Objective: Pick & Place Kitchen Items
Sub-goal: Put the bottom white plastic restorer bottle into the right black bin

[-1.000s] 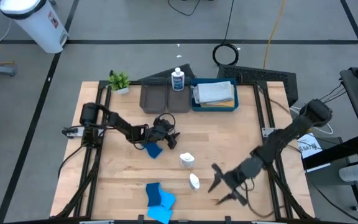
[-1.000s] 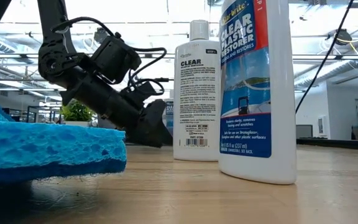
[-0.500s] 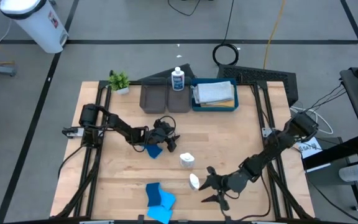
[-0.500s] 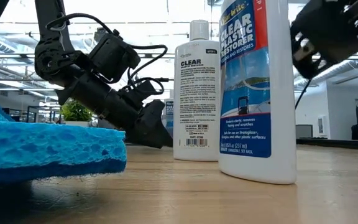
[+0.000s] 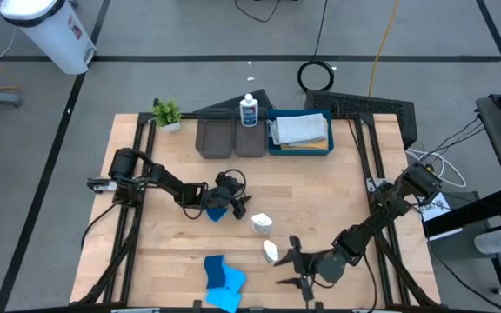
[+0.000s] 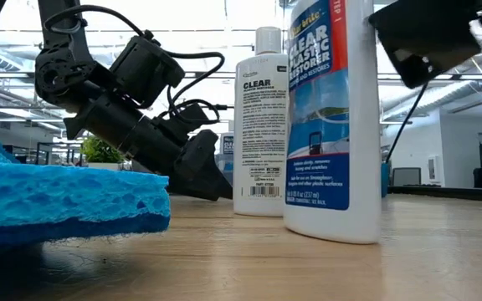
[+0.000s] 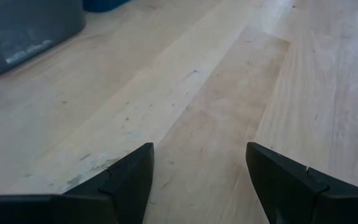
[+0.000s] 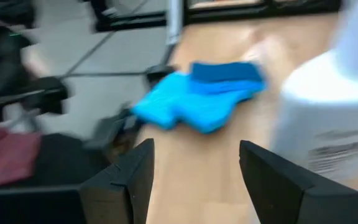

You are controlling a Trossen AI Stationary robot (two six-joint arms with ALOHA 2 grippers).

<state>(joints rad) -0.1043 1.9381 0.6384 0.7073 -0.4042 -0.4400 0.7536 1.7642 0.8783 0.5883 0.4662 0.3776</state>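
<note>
Sponges [image 5: 223, 283], light blue with a darker piece on top, lie at the bench's [image 5: 320, 196] near edge; from my overhead camera they sit left of centre, and the table-level camera shows one [image 6: 65, 205] filling its left side.

Going left to right overhead: the left pincer [image 5: 237, 205] lies low at mid-bench, with a small dark-blue sponge [image 5: 218, 211] just beside it. Its wrist camera gives me what overhead cannot: the two fingers [image 7: 126, 180] stand apart over bare wood with nothing between them. A grey tray's wall [image 7: 23, 28] shows ahead.

Next come two white bottles, one [image 5: 261, 223] at mid-bench and one [image 5: 272, 253] nearer the front edge. The table-level camera shows the front one's blue label and the other's white one, with the front bottle [image 6: 333, 125] looming largest.

The right pincer [image 5: 287, 261] sits just beside that front bottle. Its wrist camera shows the fingers [image 8: 129, 177] spread, the bottle [image 8: 328, 124] to one side rather than between them, and the sponges [image 8: 197, 96] beyond.

At the far edge stand a potted plant [image 5: 166, 113], grey trays [image 5: 230, 139], a third bottle [image 5: 249, 111] and a blue tray [image 5: 301, 148] holding a grey cloth [image 5: 299, 129]. Bare wood lies open between the trays and the pincers.
</note>
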